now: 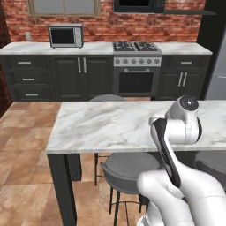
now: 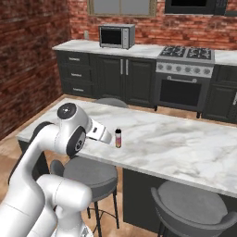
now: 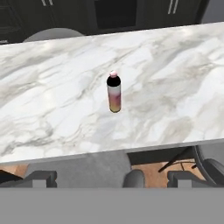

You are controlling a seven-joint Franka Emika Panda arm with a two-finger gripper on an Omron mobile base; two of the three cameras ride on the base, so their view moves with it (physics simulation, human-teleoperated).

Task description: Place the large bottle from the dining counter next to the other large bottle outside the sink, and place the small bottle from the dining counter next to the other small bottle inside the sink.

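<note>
base views flank dining counter, hand view overhead

small bottle upright on dining counter

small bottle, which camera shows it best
The hand view: the small bottle stands upright in mid-frame on the dining counter, unobstructed, pale cap and yellow-pink body clear. The right base view shows it small, just beyond the arm. In the left base view I can't make it out.
</note>
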